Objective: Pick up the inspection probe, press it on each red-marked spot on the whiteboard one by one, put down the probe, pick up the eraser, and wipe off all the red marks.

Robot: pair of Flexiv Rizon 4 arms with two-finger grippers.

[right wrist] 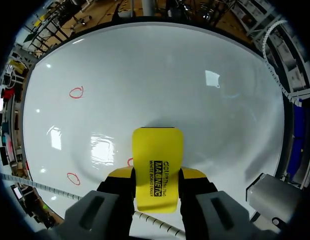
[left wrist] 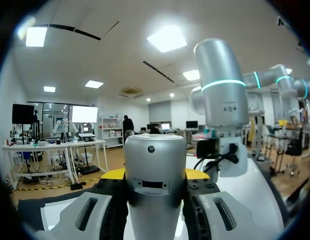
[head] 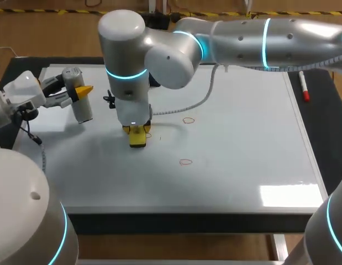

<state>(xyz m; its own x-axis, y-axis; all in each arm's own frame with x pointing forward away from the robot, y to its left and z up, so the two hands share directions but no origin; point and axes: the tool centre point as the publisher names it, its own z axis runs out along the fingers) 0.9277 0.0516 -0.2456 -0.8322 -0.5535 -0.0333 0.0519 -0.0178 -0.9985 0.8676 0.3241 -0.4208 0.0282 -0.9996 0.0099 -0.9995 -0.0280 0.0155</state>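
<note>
On the whiteboard (head: pixel 242 127), the right claw (head: pixel 137 131) grips the yellow eraser (head: pixel 137 139), just beside the nearest red ring (right wrist: pixel 129 161). Press flat and sweep right across it, then across the other two rings (head: pixel 188 120). The right wrist view shows only a small part of that ring. The head view shows the left claw (head: pixel 79 91) holding the probe (head: pixel 82 110) over the board's left side.

The whiteboard (head: pixel 242 138) is smooth and glossy, mirroring ceiling lights near its right corner; its thin frame looks like pale metal. The eraser (right wrist: pixel 157 170) is smooth yellow plastic with a soft sheen. The probe (left wrist: pixel 155 175) looks like silver metal with a fine satin finish. The right arm (head: pixel 281 38) has a silvery, satin-smooth shell. The coiled cable (head: pixel 187 107) looks like white plastic. The table (head: pixel 332 138) beside the board is dark and matt.
</note>
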